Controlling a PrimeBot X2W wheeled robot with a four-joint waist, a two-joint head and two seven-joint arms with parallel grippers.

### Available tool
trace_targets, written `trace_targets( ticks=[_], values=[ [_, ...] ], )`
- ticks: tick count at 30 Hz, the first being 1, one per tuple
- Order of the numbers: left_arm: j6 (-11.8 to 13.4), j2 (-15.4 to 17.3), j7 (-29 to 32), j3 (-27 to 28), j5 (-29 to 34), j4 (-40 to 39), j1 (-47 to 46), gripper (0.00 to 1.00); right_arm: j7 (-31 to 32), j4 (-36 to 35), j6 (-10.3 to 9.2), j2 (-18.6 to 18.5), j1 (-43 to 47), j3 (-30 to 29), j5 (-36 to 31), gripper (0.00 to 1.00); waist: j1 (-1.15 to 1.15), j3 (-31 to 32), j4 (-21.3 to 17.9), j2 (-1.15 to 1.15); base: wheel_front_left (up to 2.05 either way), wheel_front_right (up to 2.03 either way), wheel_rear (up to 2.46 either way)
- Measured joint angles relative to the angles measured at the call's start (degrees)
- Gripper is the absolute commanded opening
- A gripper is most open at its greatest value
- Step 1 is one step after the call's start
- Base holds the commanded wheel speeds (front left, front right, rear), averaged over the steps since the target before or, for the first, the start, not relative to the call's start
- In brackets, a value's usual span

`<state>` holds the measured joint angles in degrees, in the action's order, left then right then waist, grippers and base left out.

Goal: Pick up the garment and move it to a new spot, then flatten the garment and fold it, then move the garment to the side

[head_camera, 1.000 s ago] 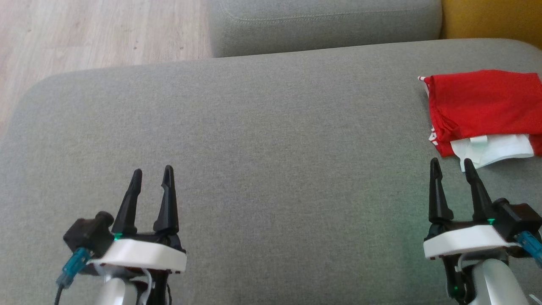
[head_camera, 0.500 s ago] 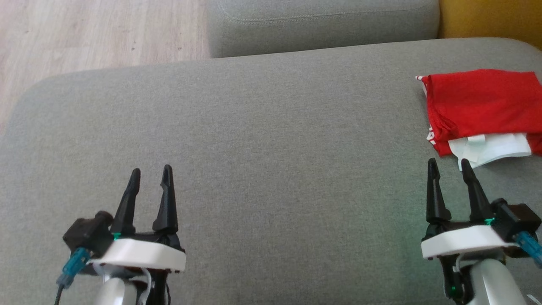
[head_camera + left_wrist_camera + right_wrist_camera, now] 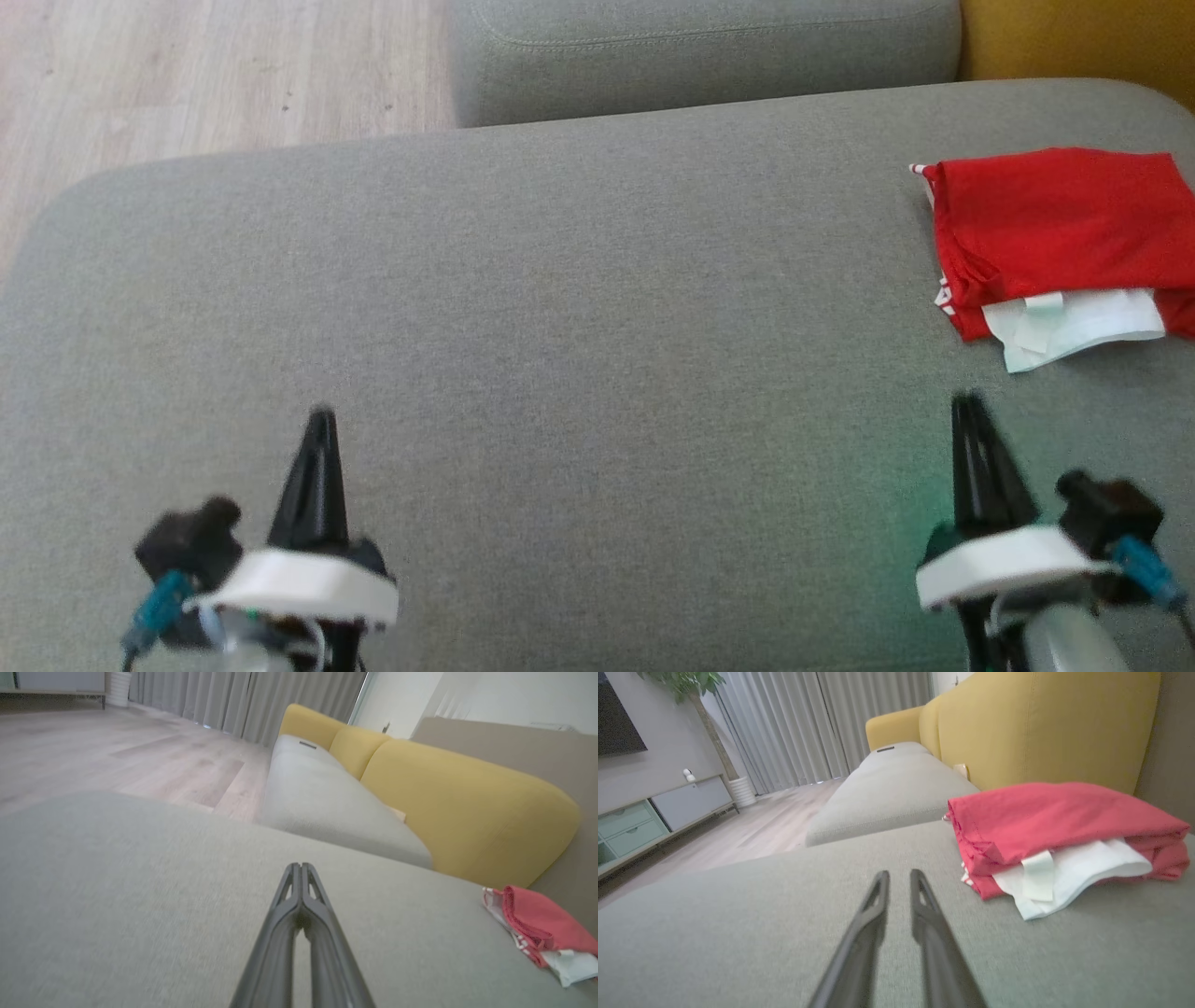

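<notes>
Grey sofa seat [image 3: 579, 308] is lying bare under two grippers that are closing on nothing.
Left gripper [image 3: 299, 867], spread wide a second ago, is now pressing its fingers tip to tip, empty; right gripper [image 3: 899, 875] is narrowing to a slim gap, also empty. Red-and-white garment [image 3: 1050, 233] is sitting folded near the seat's right edge, beyond the right gripper and apart from it, so the task is looking finished and the arms are probably retiring.
</notes>
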<state>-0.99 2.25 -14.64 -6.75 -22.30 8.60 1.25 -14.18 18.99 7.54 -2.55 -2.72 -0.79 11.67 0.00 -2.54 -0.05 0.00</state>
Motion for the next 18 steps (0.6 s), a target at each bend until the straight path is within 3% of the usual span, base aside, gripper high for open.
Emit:
trace_targets(
  ticks=[18],
  values=[
    [-0.6,0.0,2.4,0.3,-9.6,2.4,1.9,0.0,2.8,1.2,0.0,0.1,2.0,-0.5,10.3,0.0,0.0,0.3,0.0,0.0,0.0,0.0,0.0]
  ],
)
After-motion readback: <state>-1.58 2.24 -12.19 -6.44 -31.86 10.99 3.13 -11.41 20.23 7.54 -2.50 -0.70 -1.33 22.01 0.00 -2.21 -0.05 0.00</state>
